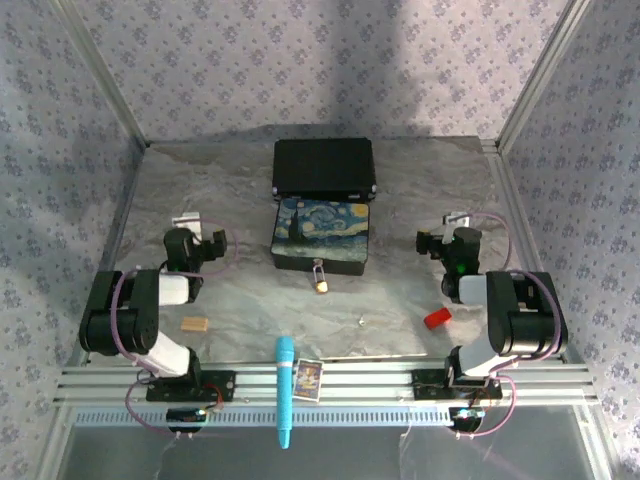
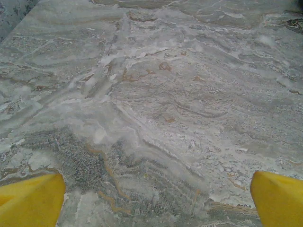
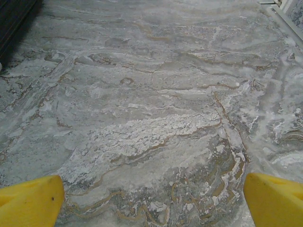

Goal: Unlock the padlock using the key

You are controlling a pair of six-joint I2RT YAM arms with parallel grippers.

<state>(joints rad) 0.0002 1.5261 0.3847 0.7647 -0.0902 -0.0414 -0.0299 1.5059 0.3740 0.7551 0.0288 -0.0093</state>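
Padlock (image 1: 319,280) sits against the painted box's (image 1: 322,228) front. Key (image 1: 360,321) lies flat on the desk (image 1: 410,285) nearby; judged thin, rigid, slippery, best pinched at its head. Left hand (image 2: 156,198) and right hand (image 3: 154,198) are spread wide, empty.

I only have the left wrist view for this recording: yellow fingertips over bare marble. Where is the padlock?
Observer: The padlock is mid-table, at the near side of the painted box.
Operator: And the key?
Observer: A tiny silvery glint, probably the key, lies on the marble apart from the padlock, nearer the arms and towards the right arm's side.
Operator: Is the right arm holding anything?
Observer: No. The right gripper has its jaws open over bare marble.
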